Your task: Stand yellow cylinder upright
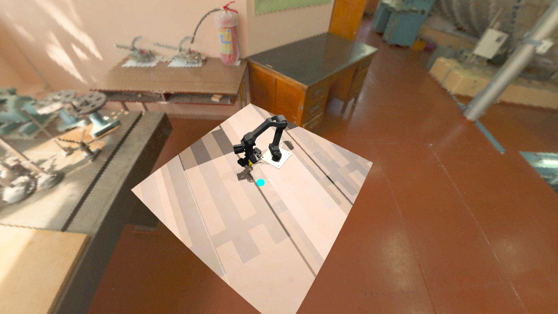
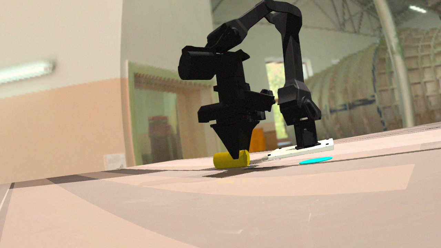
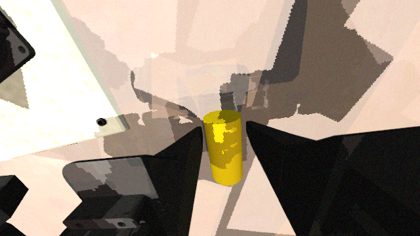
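A red fire extinguisher wrapped in clear plastic (image 1: 227, 42) is stood on a brown wooden workbench (image 1: 167, 78) against the pink wall. Beside it, a wooden desk with a dark top (image 1: 312, 58) is placed (drawers can be seen in its front). At the far side, a slanting grey metal pole (image 1: 503, 74) is shown. In the exterior view, a glowing tube lamp (image 2: 26, 71) is mounted on the wall.

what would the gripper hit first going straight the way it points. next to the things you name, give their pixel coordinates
Likely the tabletop (image 1: 284, 269) (image 2: 215, 215) (image 3: 141, 26): the gripper (image 1: 250, 163) (image 2: 241, 154) (image 3: 224, 128) points down, fingertips either side of the yellow cylinder (image 1: 250, 164) (image 2: 222, 159) (image 3: 226, 154); exact clearance is unclear.
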Controlling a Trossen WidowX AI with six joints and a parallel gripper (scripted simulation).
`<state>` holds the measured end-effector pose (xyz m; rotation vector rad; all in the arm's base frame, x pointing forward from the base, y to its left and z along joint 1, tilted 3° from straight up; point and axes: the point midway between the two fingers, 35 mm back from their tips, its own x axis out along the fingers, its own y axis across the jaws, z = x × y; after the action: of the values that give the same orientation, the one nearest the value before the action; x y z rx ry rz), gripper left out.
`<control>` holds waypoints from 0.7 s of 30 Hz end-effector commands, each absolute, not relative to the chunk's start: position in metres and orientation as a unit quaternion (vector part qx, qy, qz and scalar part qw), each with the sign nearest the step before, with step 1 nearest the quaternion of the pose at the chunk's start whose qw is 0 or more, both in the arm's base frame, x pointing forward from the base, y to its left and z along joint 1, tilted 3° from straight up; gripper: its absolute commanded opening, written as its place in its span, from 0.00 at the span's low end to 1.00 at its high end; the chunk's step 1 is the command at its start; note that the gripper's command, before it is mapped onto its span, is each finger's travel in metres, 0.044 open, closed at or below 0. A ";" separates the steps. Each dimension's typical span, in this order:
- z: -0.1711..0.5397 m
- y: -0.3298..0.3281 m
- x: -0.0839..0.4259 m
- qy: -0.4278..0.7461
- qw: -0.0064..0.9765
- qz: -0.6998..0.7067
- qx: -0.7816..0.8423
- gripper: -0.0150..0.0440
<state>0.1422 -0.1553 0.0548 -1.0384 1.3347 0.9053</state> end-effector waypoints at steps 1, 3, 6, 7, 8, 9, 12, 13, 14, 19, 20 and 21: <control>0.053 -0.155 0.142 0.571 0.573 0.387 -0.442 0.43; 0.053 -0.155 0.142 0.571 0.573 0.387 -0.442 0.43; 0.053 -0.155 0.142 0.571 0.573 0.387 -0.442 0.43; 0.055 -0.156 0.142 0.571 0.573 0.387 -0.442 0.43; 0.057 -0.156 0.142 0.571 0.573 0.387 -0.442 0.43; 0.060 -0.156 0.142 0.571 0.573 0.387 -0.442 0.43; 0.070 -0.157 0.143 0.571 0.573 0.387 -0.442 0.43; 0.073 -0.157 0.143 0.571 0.573 0.387 -0.442 0.43; 0.076 -0.157 0.144 0.571 0.573 0.387 -0.442 0.43; 0.092 -0.158 0.144 0.571 0.573 0.387 -0.442 0.43; 0.095 -0.158 0.144 0.571 0.573 0.387 -0.442 0.43; 0.098 -0.158 0.144 0.571 0.573 0.387 -0.442 0.43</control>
<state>0.1435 -0.1569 0.0854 -1.0262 1.3378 0.9191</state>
